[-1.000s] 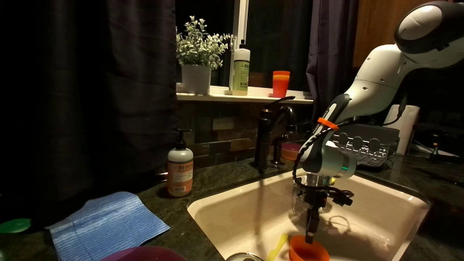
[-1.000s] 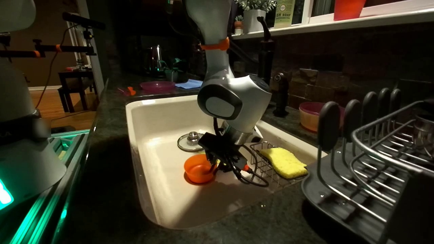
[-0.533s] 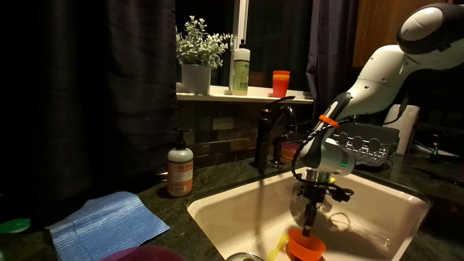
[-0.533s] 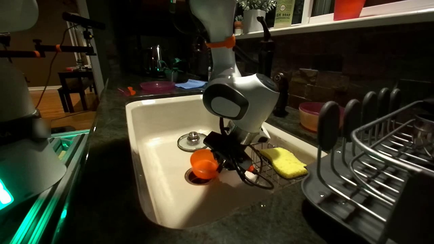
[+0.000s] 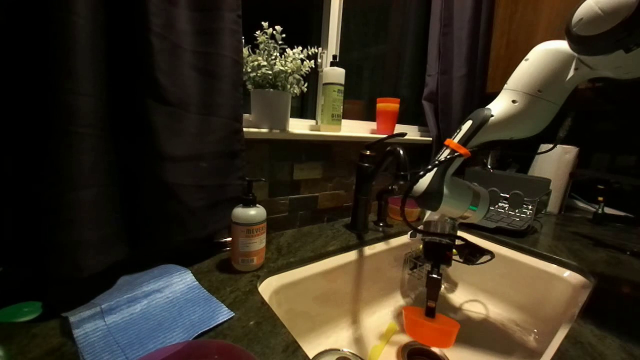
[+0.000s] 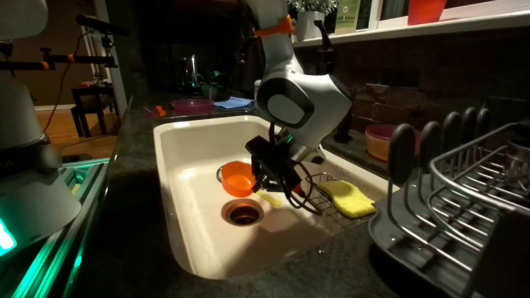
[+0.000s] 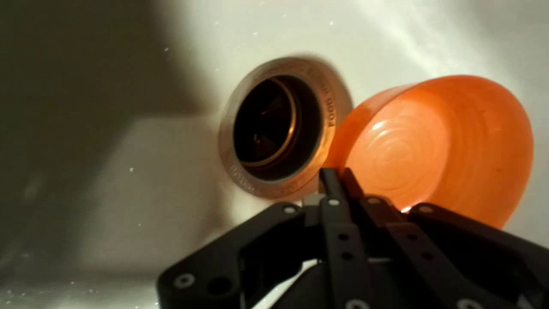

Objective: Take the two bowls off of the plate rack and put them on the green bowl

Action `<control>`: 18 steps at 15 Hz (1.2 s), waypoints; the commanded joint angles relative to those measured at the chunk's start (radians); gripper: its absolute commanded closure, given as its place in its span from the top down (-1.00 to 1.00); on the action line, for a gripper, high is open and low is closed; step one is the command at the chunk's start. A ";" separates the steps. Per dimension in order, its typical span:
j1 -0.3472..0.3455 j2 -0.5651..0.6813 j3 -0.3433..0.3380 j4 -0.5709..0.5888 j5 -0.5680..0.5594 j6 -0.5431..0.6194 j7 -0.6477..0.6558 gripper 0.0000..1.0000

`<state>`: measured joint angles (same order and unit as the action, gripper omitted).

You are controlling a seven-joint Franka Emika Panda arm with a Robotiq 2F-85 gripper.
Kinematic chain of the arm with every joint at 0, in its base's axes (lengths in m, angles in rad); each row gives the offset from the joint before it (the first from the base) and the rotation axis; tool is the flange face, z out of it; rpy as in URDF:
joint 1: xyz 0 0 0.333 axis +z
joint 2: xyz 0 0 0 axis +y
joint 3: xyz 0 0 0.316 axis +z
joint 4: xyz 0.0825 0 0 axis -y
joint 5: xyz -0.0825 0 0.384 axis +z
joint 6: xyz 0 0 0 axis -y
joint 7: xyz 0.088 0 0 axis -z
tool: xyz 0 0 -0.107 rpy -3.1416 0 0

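Note:
My gripper (image 5: 430, 312) is shut on the rim of the orange-red bowl (image 5: 431, 330) and holds it tilted above the sink floor. In the wrist view my fingers (image 7: 336, 171) pinch the near edge of this bowl (image 7: 399, 150), and its inside shows. The bowl (image 6: 238, 180) and my gripper (image 6: 257, 188) also show in an exterior view. A round piece, magenta above and light orange below (image 6: 379, 140), stands on the counter by the faucet; I cannot tell if it is two stacked bowls. The plate rack (image 6: 401, 154) stands right of the sink. A green piece, likely the green bowl, shows at the left edge of an exterior view.
The white sink (image 6: 198, 244) has an open drain (image 6: 245, 213). A yellow-green utensil (image 6: 269, 198) and a glass lid (image 5: 337, 354) lie in it. A yellow sponge (image 6: 348, 198) rests on a wire holder. The faucet (image 5: 364, 192) stands behind. A magenta plate (image 6: 192, 104) lies beyond.
The orange-red bowl has risen off the drain in my shut gripper and tilted. It has moved up and away from the drain, which is now uncovered. The arm has risen with it.

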<state>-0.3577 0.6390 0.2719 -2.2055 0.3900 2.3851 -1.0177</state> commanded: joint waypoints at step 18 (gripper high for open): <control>0.158 -0.604 -0.337 -0.046 -0.177 -0.304 0.499 -0.98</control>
<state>-0.2167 0.0777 -0.0152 -2.2735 0.2537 2.0976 -0.6047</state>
